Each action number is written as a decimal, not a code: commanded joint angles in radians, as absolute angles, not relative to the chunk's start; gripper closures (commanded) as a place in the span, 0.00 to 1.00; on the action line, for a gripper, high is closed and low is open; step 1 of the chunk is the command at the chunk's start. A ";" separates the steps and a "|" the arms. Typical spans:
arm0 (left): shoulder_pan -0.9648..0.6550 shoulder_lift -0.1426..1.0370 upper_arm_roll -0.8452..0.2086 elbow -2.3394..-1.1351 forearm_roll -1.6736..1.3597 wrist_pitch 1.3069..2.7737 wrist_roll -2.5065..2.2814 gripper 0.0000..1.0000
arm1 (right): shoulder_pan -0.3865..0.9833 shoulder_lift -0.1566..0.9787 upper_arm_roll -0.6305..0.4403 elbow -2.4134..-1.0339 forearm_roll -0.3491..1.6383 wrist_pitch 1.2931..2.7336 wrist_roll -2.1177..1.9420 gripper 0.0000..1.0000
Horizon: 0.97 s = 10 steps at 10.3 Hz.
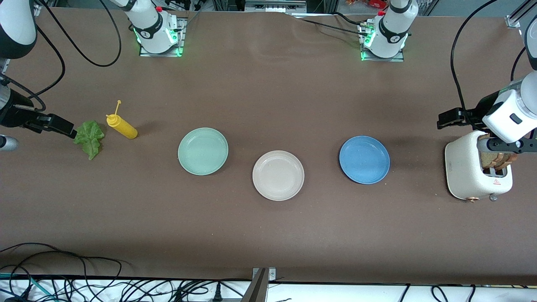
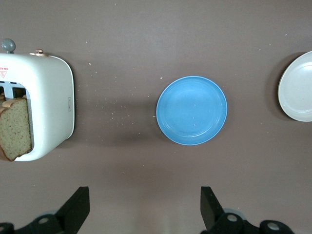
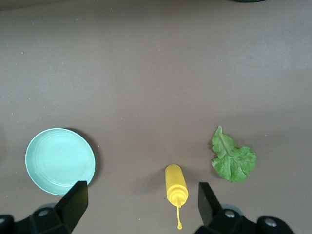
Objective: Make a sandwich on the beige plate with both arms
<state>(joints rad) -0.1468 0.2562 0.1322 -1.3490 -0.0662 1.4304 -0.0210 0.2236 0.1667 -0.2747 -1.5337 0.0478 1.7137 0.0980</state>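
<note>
The black right gripper, fingers spread and holding nothing, is hovering at nine o'clock of the ruffled green lettuce leaf. The round beige plate is sitting bare mid-table. The white toaster is holding brown bread slices under the released left gripper.

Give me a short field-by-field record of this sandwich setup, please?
beige plate: bare, between the mint-green plate and blue plate, nearest the front camera
bread slices: upright in the toaster, left arm's end
lettuce leaf: flat on the table beside the mustard bottle, right arm's end
left gripper: open, over the toaster
right gripper: open, over the lettuce end
</note>
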 commanded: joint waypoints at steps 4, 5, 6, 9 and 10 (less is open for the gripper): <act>-0.146 0.242 0.129 -1.368 -0.054 1.437 -0.023 0.00 | 0.218 0.166 -0.275 -1.531 0.058 1.704 0.077 0.00; -0.144 0.242 0.129 -1.370 -0.054 1.437 -0.023 0.00 | 0.218 0.166 -0.275 -1.531 0.058 1.704 0.077 0.00; -0.143 0.242 0.129 -1.379 -0.054 1.439 -0.021 0.00 | 0.218 0.166 -0.275 -1.531 0.058 1.704 0.077 0.00; -0.094 0.256 0.129 -1.384 -0.041 1.454 -0.002 0.00 | 0.218 0.166 -0.275 -1.531 0.058 1.704 0.077 0.00; -0.071 0.262 0.127 -1.385 -0.038 1.463 0.014 0.00 | 0.218 0.166 -0.275 -1.531 0.058 1.704 0.077 0.00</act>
